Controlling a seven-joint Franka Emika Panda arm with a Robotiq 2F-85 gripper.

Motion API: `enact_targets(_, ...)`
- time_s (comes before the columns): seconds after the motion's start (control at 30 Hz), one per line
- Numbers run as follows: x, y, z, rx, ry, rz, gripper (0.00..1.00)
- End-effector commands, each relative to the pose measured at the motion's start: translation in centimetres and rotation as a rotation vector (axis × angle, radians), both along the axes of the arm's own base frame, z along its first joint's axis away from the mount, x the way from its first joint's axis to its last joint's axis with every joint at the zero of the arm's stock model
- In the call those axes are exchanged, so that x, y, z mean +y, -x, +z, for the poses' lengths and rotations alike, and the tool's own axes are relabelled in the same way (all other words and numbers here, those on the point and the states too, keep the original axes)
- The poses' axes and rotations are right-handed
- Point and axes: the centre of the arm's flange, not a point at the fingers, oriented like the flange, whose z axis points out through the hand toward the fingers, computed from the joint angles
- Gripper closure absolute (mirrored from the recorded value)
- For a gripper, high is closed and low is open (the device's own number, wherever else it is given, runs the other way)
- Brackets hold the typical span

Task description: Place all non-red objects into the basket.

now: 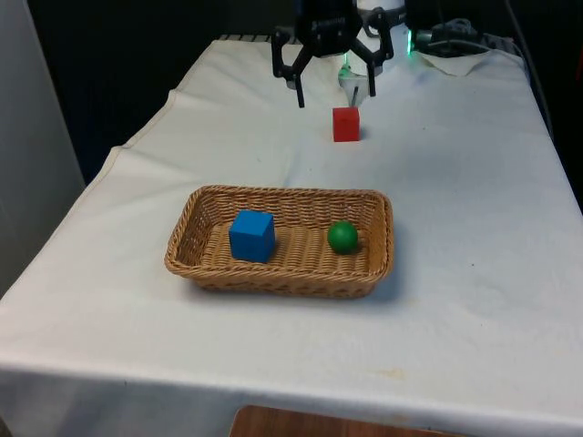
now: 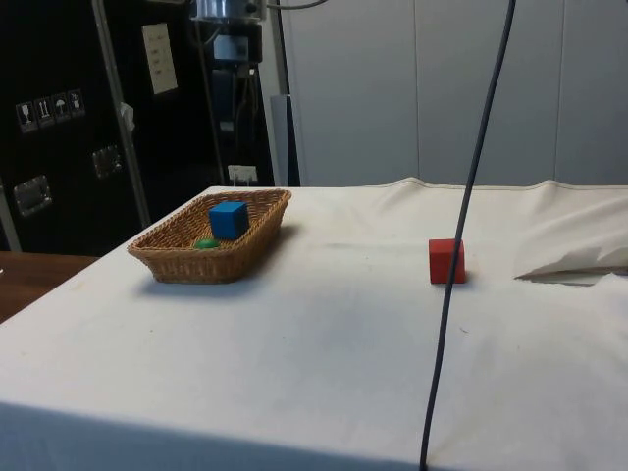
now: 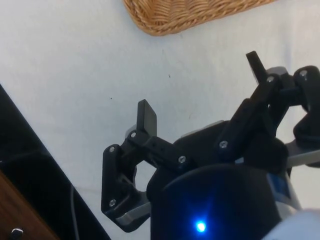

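Observation:
A wicker basket sits mid-table and holds a blue cube and a green ball. A red cube rests on the cloth beyond the basket. My gripper hangs open and empty high above the table, well apart from the red cube and near the basket, whose rim appears in the wrist view.
A dark cable hangs down in front of the red cube in the side view. Crumpled white cloth lies at the far end on the front view's right. The table's edge drops off close beside the gripper.

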Motion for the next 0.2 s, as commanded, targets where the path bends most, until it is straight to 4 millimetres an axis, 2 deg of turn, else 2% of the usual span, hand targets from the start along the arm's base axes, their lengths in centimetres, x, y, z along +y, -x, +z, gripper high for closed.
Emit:
enact_targets(0.0, -0.16, -0.02, 0.09, -0.003, 0.009, -0.019, 0.0)
enact_targets(0.17, 0.0, -0.01, 0.01, 0.001, -0.001, -0.015, 0.0)
